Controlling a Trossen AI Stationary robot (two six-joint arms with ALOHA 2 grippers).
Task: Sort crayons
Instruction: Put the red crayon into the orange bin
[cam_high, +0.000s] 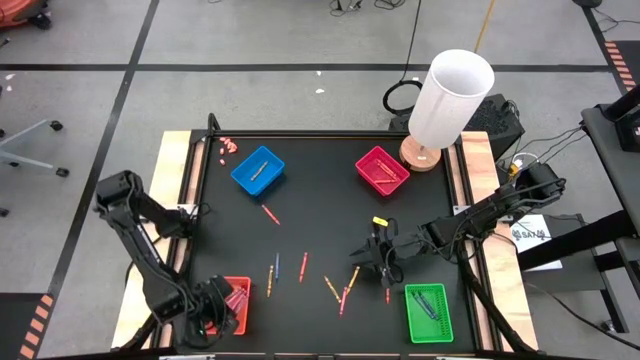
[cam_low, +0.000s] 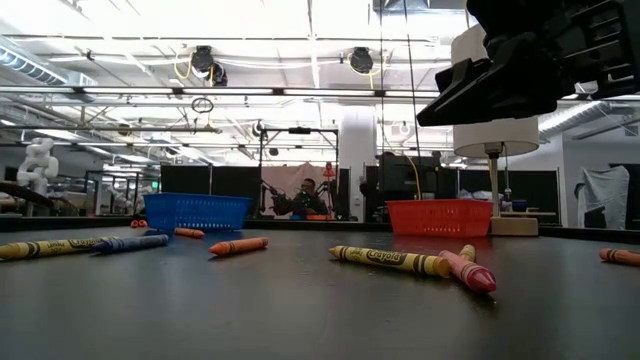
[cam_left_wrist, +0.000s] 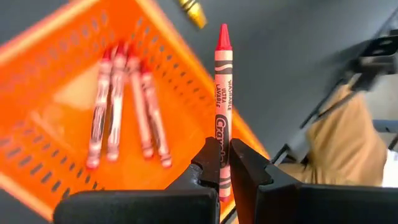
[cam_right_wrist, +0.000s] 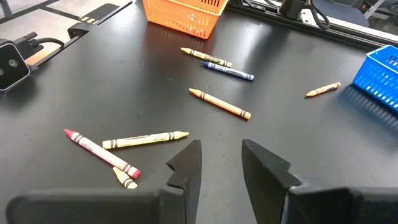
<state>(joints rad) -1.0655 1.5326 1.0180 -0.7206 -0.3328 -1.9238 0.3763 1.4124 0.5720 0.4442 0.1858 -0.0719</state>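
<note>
My left gripper is at the near left, over the red tray, shut on a red crayon. Several red crayons lie in that tray. My right gripper hangs open and empty over the table's near right. Just ahead of it lie a yellow crayon and a red one. More crayons lie loose on the black table: an orange one, a yellow and a blue one, and a red one. My left gripper pinches the red crayon's blunt end between its two fingers. The crayon lies along the fingers and sticks out ahead of them, pointed tip foremost. It is clear of the tray, over the tray's rim.
A blue tray and a magenta tray stand at the far side. A green tray stands at the near right. A white cylinder on a wooden base stands at the far right corner. Tiny pink bits lie far left.
</note>
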